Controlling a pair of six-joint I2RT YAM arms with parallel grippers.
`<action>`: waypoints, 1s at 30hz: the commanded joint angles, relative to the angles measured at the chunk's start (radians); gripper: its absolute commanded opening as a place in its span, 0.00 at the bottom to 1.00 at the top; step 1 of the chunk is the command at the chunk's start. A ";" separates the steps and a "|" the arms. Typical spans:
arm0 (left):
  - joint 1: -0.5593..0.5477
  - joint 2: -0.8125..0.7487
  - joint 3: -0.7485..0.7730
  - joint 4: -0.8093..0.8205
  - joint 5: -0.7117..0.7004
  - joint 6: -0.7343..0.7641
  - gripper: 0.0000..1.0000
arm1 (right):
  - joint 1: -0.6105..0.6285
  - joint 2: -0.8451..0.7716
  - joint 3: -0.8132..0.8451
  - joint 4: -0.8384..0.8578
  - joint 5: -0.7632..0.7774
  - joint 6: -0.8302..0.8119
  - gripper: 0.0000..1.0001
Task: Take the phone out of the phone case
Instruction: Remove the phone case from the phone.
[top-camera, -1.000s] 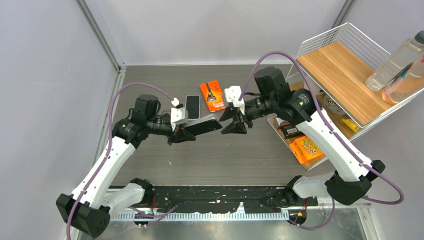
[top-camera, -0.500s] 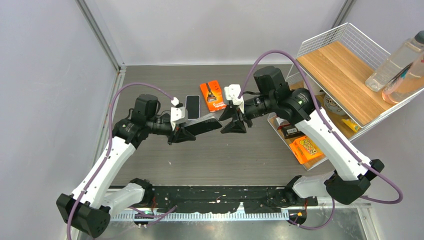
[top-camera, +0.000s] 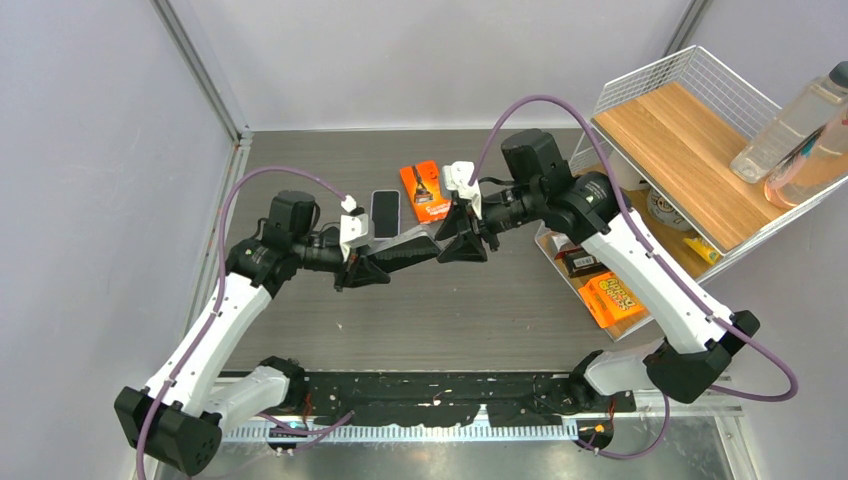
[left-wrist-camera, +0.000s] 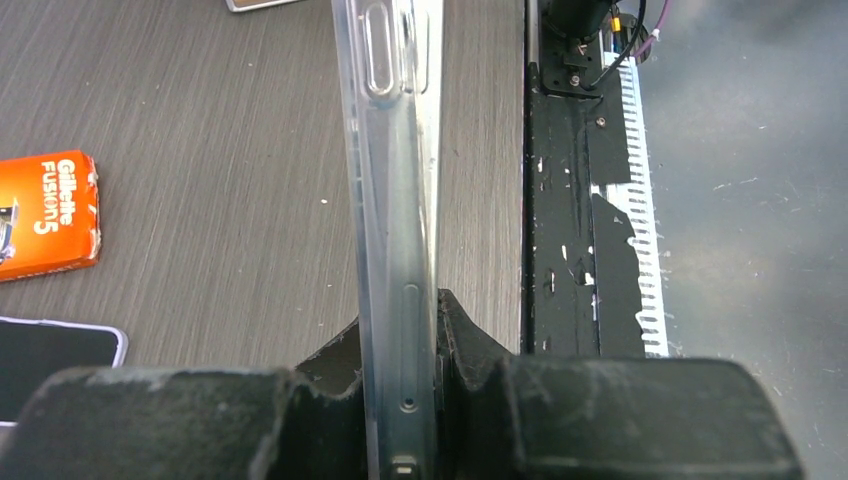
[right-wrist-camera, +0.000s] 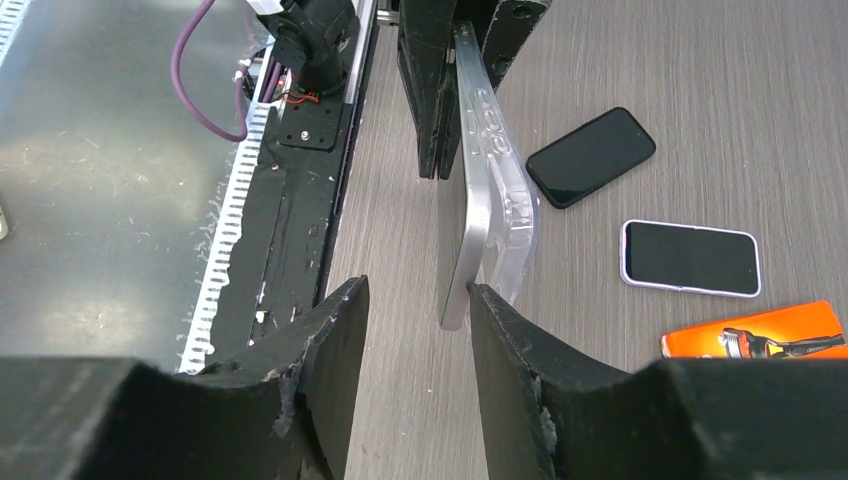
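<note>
Clamps the phone case (top-camera: 410, 250) edge-on in the left gripper (top-camera: 378, 260), jaws closed tight on one end, lifted clear of the table (top-camera: 480, 320). Straddles the other end with the right gripper (top-camera: 456, 238), jaws apart, one fingertip (right-wrist-camera: 505, 340) touching the tip, the other standing off.

Visible only from the right wrist: clear plastic bowing away from the grey slab of the phone (right-wrist-camera: 455, 260) at that tip, and a black handset (right-wrist-camera: 590, 155) lying flat on the table below, out of sight overhead. Legible only from the left wrist: "Gillette Fusion5" on the orange razor pack (left-wrist-camera: 45, 215).

Dark wood-grain tabletop, matte, with a white-edged handset (top-camera: 385, 213) lying just left of that pack. Pale grey walls on three sides, metal posts in the corners.

Far right, a white wire shelf (top-camera: 640, 75) holding a wooden board (top-camera: 690, 140) and clear plastic bottles (top-camera: 790, 125). Beneath it, an orange packet (top-camera: 612, 297).
</note>
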 joint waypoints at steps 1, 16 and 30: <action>-0.010 -0.028 0.025 0.108 0.132 0.007 0.00 | 0.007 0.039 -0.022 0.081 -0.036 0.028 0.48; -0.014 -0.010 0.040 0.216 0.092 -0.083 0.00 | 0.018 0.083 -0.096 0.184 -0.050 0.094 0.39; -0.010 0.007 0.099 0.305 -0.009 -0.373 0.82 | 0.026 0.020 -0.151 0.175 0.124 -0.035 0.05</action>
